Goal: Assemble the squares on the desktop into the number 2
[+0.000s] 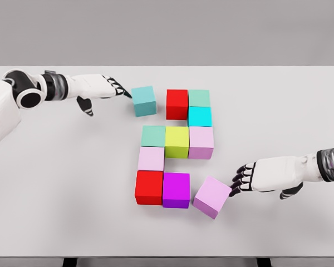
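You have eleven cubes on the white bench (pixel 55 183). Take the yellow-green cube (pixel 177 142) as your landmark: eight cubes sit packed together around it. A green cube (pixel 153 136) touches its left side and a pale pink cube (pixel 201 142) its right. Behind it stand a red cube (pixel 177 104), a second green cube (pixel 199 98) and a cyan cube (pixel 200 116). In front of it lie a pink cube (pixel 151 158), a second red cube (pixel 149 187) and a purple cube (pixel 176 190). Two cubes lie loose: a teal cube (pixel 143 100) behind and to the left, and a tilted lilac cube (pixel 212 197) in front and to the right. Your left hand (pixel 103 87) has its fingers stretched out, tips at the teal cube's edge, gripping nothing. Your right hand (pixel 261 177) has loosely curled fingers at the lilac cube's corner, holding nothing. You cannot tell whether either hand actually touches its cube.
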